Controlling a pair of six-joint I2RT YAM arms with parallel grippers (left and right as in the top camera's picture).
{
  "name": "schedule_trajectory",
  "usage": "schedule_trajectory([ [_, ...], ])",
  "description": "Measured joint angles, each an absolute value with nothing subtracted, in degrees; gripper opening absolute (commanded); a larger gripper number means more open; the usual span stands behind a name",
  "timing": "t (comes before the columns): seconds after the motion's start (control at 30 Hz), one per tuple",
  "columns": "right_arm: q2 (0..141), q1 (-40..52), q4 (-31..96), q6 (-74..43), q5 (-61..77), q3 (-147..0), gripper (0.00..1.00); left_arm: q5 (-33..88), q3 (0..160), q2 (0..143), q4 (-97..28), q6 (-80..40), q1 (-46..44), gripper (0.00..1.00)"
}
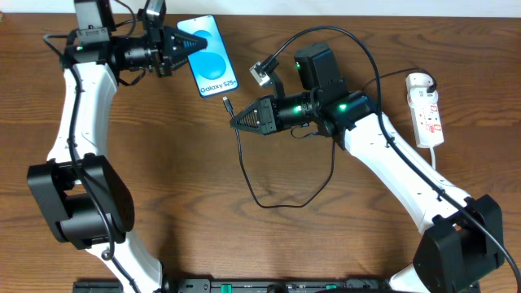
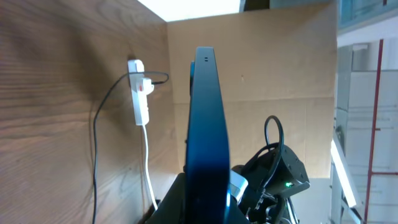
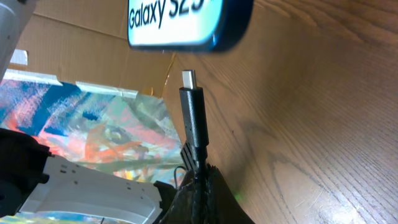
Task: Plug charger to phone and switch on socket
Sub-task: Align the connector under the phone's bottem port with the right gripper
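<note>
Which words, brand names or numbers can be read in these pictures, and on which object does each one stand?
"Galaxy S25+": on the blue screen of the phone, clear in the overhead view. The right wrist view cuts off its upper part.
Marks on the socket: red and dark, too small to read.
Plug of the charger: no writing visible.
Nothing else in the pictures can be read.

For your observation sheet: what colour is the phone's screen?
Bright blue with a lighter blue circle; the phone shows it best in the overhead view.
</note>
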State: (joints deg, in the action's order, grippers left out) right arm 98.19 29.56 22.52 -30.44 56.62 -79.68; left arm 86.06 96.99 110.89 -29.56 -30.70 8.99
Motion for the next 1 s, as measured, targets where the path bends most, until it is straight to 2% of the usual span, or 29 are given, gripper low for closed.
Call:
schedule_trajectory([
  [1.0, 98.2, 29.6, 18.3, -32.2, 58.3, -79.7, 0.01, 85.4, 97.0, 110.9, -29.5, -31.4, 10.8, 0.07],
])
